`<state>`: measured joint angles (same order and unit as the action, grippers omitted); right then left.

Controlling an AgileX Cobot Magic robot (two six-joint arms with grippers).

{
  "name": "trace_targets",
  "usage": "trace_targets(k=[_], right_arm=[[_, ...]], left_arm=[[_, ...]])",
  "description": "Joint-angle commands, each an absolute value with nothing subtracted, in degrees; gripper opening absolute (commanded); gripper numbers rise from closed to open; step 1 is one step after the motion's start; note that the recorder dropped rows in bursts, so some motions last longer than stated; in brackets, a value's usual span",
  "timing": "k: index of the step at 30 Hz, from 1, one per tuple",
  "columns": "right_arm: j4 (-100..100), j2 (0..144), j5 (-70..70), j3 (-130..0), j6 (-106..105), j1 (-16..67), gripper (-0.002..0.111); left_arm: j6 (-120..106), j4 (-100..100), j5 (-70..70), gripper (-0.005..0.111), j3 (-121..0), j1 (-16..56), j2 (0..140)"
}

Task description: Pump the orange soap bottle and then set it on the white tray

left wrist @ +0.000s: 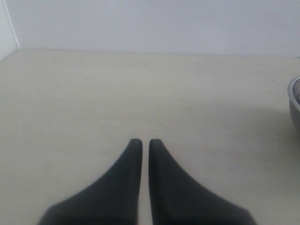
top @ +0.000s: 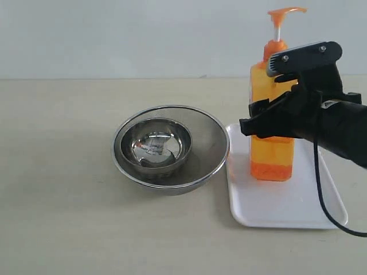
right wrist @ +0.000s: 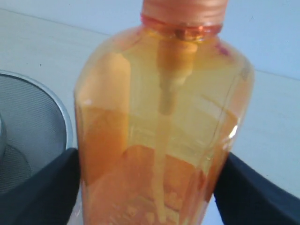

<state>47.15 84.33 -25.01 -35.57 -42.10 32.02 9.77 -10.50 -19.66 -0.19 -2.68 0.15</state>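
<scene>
The orange soap bottle (top: 272, 156) stands upright on the white tray (top: 287, 209) at the right of the table, its pump head raised. My right gripper (top: 269, 123) comes in from the right and is shut on the bottle at mid-height. In the right wrist view the translucent bottle (right wrist: 159, 140) fills the frame, with a black finger (right wrist: 42, 197) pressed on each flat side of it. My left gripper (left wrist: 145, 143) is shut with nothing between its fingers, low over bare table; it does not show in the exterior view.
Two nested round steel bowls (top: 212, 166) sit in the middle of the table, close against the tray's left edge. The outer bowl's rim (right wrist: 56, 108) shows beside the bottle in the right wrist view, and another bit of rim (left wrist: 295, 103) at the edge of the left wrist view.
</scene>
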Motion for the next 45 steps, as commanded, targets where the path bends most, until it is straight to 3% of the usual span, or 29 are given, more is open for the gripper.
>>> trace_targets(k=[1, 9, 34, 36, 39, 45], right_arm=[[46.94, 81.20, -28.93, -34.28, -44.43, 31.90, 0.000], [44.99, 81.35, -35.59, -28.45, -39.06, 31.90, 0.000], [43.95, 81.35, -26.11, -28.45, -36.50, 31.90, 0.001], [44.31, 81.35, -25.65, -28.45, -36.50, 31.90, 0.009], [44.35, 81.23, -24.94, -28.45, -36.50, 31.90, 0.033], [44.83, 81.23, -23.38, -28.45, -36.32, 31.90, 0.101]], left_arm=[[9.65, -10.34, -19.54, 0.005, 0.00, -2.79, 0.00], [9.65, -10.34, -19.54, 0.005, 0.00, -2.79, 0.00], [9.65, -10.34, -19.54, 0.005, 0.00, -2.79, 0.00], [9.65, -10.34, -19.54, 0.005, 0.00, -2.79, 0.00], [9.65, -10.34, -19.54, 0.005, 0.00, -2.79, 0.00], [9.65, -10.34, -19.54, 0.005, 0.00, -2.79, 0.00]])
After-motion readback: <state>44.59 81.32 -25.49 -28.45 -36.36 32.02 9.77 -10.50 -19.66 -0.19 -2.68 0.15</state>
